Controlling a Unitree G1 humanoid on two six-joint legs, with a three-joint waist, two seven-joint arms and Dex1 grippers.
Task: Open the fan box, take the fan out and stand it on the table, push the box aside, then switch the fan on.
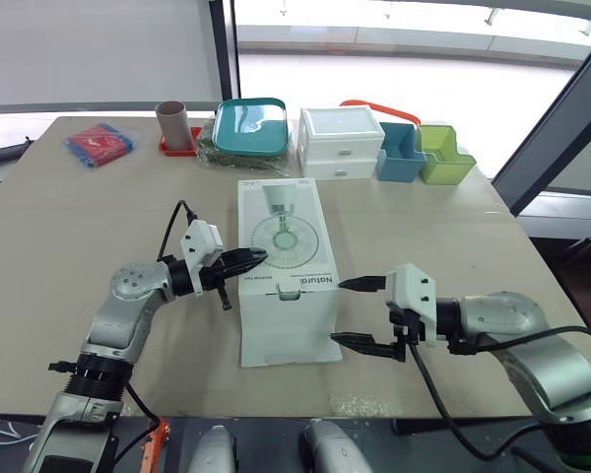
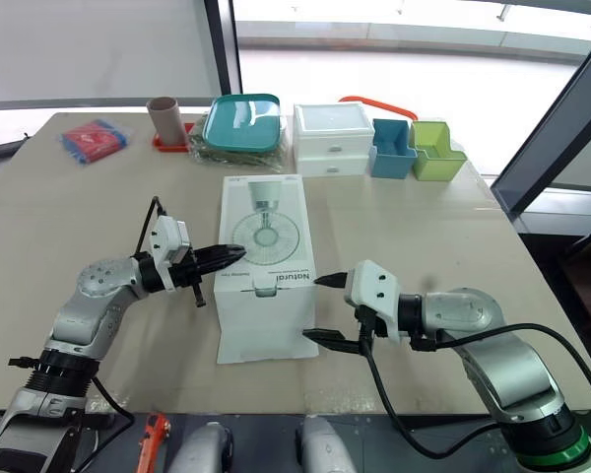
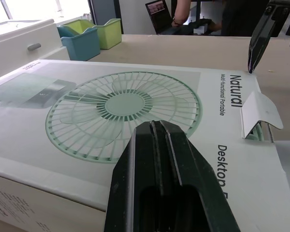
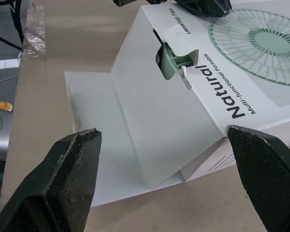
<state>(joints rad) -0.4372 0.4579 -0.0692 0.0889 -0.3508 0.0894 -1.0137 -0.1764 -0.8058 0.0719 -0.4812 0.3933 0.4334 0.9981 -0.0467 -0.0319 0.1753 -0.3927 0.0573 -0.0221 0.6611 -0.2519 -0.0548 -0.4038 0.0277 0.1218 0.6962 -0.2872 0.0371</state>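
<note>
The fan box (image 1: pixel 281 286) was pictured near the bench's (image 1: pixel 98 217) front edge, left end effector (image 1: pixel 256 259) pressed together over its top, right end effector (image 1: pixel 345 312) spread alongside.

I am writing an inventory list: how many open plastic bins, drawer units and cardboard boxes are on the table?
Open plastic bins: 2 (blue bin, green bin)
White plastic two-drawer unit: 1
White cardboard fan box: 1
Total: 4
</note>
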